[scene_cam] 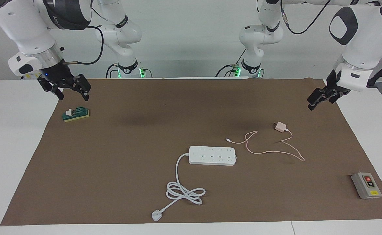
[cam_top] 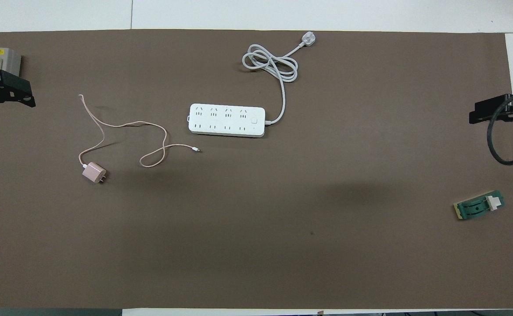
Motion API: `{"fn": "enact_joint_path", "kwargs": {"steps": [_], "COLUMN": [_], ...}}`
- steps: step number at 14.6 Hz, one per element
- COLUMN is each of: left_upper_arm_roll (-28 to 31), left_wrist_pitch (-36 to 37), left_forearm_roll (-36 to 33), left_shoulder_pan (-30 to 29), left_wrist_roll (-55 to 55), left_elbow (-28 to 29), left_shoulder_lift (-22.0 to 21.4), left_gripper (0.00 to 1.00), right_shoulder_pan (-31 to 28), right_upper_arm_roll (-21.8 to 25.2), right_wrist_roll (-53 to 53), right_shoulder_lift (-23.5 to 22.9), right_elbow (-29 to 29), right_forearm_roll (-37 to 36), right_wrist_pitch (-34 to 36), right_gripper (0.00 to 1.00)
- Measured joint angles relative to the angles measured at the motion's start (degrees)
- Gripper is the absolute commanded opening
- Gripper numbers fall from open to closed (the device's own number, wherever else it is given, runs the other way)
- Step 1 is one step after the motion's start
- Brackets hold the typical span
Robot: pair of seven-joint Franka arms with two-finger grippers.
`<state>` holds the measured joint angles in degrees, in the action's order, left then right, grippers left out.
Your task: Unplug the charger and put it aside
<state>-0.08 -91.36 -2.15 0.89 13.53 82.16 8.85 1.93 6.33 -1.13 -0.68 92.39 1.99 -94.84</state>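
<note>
Both grippers, left (scene_cam: 318, 99) and right (scene_cam: 69, 88), hang fingers apart over the table's (scene_cam: 119, 156) ends, well clear of the unplugged charger (scene_cam: 279, 126), lying prongs toward the right arm's end beside the strip (scene_cam: 212, 155).

I have the right gripper (scene_cam: 70, 88) hanging raised at about ten o'clock in the facing view, fingers spread apart. My left gripper (scene_cam: 320, 98) hangs raised at about two o'clock, wrist angled down.
</note>
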Motion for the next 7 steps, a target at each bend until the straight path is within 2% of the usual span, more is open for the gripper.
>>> {"fn": "enact_joint_path", "kwargs": {"steps": [7], "left_upper_arm_roll": [-0.17], "left_wrist_pitch": [0.07], "left_forearm_roll": [0.0], "left_shoulder_pan": [0.28], "left_wrist_roll": [1.4], "left_elbow": [0.51], "left_shoulder_lift": [-0.08], "left_gripper": [1.0], "right_shoulder_pan": [-0.02], "right_upper_arm_roll": [0.1], "right_wrist_roll": [0.0], "right_shoulder_lift": [0.0], "right_elbow": [0.0], "right_forearm_roll": [-0.01], "right_wrist_pitch": [1.19], "right_gripper": [1.0]}}
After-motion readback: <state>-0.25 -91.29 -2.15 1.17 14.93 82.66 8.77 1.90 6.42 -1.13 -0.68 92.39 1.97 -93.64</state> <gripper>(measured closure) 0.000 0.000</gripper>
